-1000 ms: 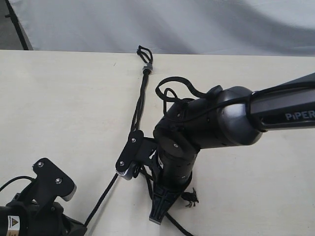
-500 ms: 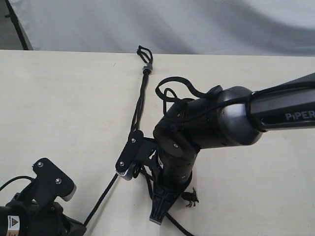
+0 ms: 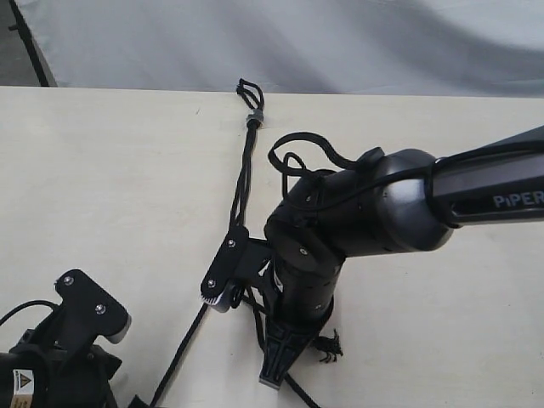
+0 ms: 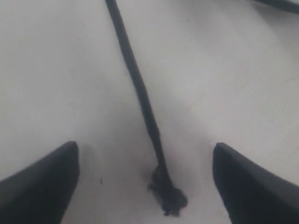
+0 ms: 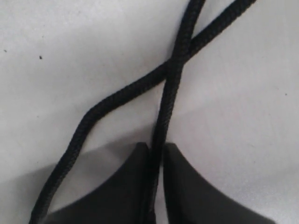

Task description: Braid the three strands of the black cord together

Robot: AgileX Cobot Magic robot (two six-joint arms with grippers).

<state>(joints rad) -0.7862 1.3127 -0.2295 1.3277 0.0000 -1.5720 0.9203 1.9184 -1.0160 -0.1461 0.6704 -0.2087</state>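
cream tabletop (image 3: 102, 170), grey backdrop (image 3: 340, 42); left jaws wide, right jaws slightly open around a strand (image 5: 165, 107)

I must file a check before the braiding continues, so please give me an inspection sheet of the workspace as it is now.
Surface: pale table, a few small dark specks.
Job's things: black cord lies lengthwise, with grey band and loops at the far end. Its strands run close together down to the arms. One frayed tip lies beside the right arm.
Clutter: nothing seen.
Grippers: left gripper jaws wide open, a loose strand end on the table between them. Right gripper jaws nearly together around one strand, which crosses a second strand.
Cables: smooth black cable looped over the right arm. Thin cable at the left arm.
Surroundings: grey cloth backdrop behind the table.
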